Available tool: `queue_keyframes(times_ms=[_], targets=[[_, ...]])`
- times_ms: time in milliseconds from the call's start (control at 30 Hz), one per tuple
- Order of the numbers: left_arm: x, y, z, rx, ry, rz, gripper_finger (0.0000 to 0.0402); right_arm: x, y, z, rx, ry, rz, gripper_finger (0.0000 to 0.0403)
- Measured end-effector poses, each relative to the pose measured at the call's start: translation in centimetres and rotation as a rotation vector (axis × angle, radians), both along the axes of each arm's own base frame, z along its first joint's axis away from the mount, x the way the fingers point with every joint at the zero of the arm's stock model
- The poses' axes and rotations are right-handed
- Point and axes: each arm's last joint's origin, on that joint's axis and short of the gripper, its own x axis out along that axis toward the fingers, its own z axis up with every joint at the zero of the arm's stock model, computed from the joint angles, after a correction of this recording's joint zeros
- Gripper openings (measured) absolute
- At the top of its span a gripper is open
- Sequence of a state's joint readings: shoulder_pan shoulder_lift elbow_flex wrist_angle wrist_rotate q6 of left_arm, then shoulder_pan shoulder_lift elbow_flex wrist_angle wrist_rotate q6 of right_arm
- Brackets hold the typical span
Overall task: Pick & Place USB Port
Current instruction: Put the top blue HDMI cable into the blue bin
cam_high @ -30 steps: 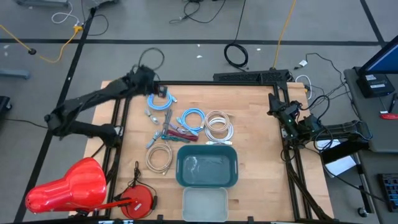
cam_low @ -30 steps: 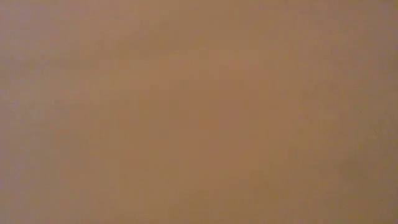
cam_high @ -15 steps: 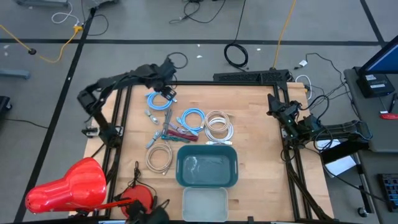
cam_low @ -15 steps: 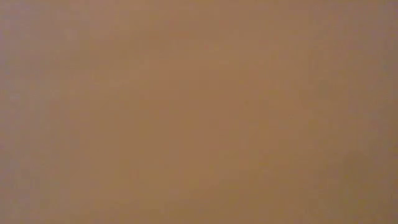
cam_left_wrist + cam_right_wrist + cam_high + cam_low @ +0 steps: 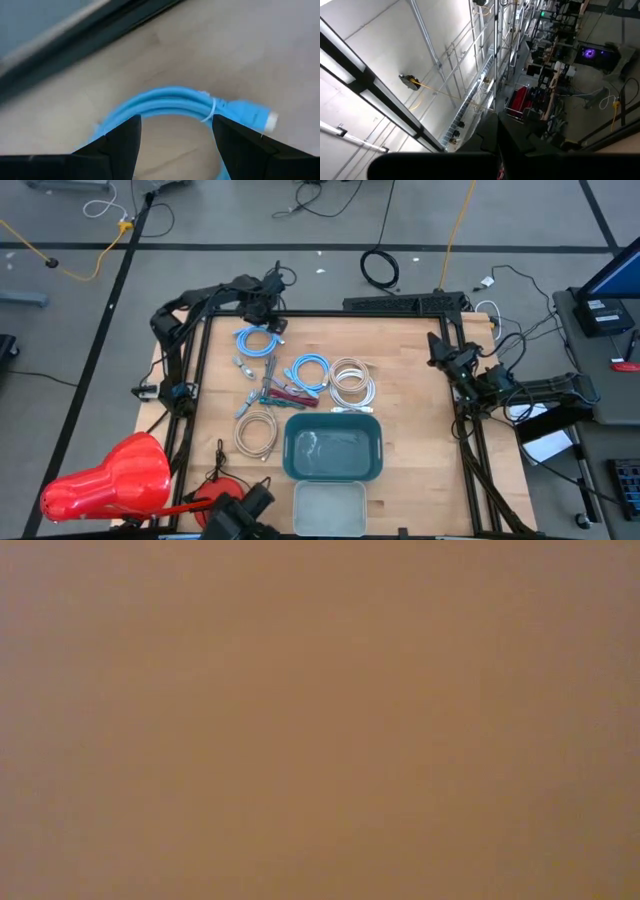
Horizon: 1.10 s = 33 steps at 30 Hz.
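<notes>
A blue coiled cable (image 5: 255,340), bound with a white tie (image 5: 212,111) and ending in a blue plug with a pale tip (image 5: 257,117), lies on the wooden table near its far left corner. My left gripper (image 5: 268,312) hovers right above the coil, pointing down. It is open (image 5: 176,124), with one finger on each side of the coil's arc (image 5: 170,97), and touches nothing. My right gripper (image 5: 445,355) rests at the table's right edge, shut (image 5: 500,145), pointing up into the room. The low view is a blank brown blur.
Mid-table lie a second blue coil (image 5: 310,370), a white coil (image 5: 352,380), a beige coil (image 5: 257,432) and a red-and-grey bundle (image 5: 280,392). A teal bin (image 5: 333,447) and a pale tray (image 5: 329,508) stand near the front edge. A red object (image 5: 110,480) sits at front left.
My left gripper has swung toward the table's right along the far edge. It has come down over the far-left blue coil and tipped until it points straight down, while its elbow has folded up. The cables and my right arm have kept still.
</notes>
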<state>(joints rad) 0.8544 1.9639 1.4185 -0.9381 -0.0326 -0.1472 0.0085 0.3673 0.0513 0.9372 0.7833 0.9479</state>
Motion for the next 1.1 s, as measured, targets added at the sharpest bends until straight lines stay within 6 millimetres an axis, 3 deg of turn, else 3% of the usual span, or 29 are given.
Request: queue_keyframes(times_ms=[233, 533, 800, 1100], targets=[[0.2, -1.4, 2.5, 0.182, 0.229, -0.388, 0.025, 0.5, 0.0, -0.3, 0.022, 0.015, 0.014, 0.0], [0.0, -1.3, 2.7, 0.176, 0.235, -0.456, 0.025, 0.7, 0.0, -0.5, 0.037, 0.021, 0.022, 0.0], [1.1, -1.9, 1.4, 0.116, 0.166, -0.351, 0.025, 0.8, 0.0, -0.6, 0.034, 0.029, 0.019, 0.0], [2.9, -3.1, -1.6, 0.029, 0.113, 0.191, 0.025, 0.9, 0.0, -0.7, 0.036, 0.042, 0.012, 0.0]])
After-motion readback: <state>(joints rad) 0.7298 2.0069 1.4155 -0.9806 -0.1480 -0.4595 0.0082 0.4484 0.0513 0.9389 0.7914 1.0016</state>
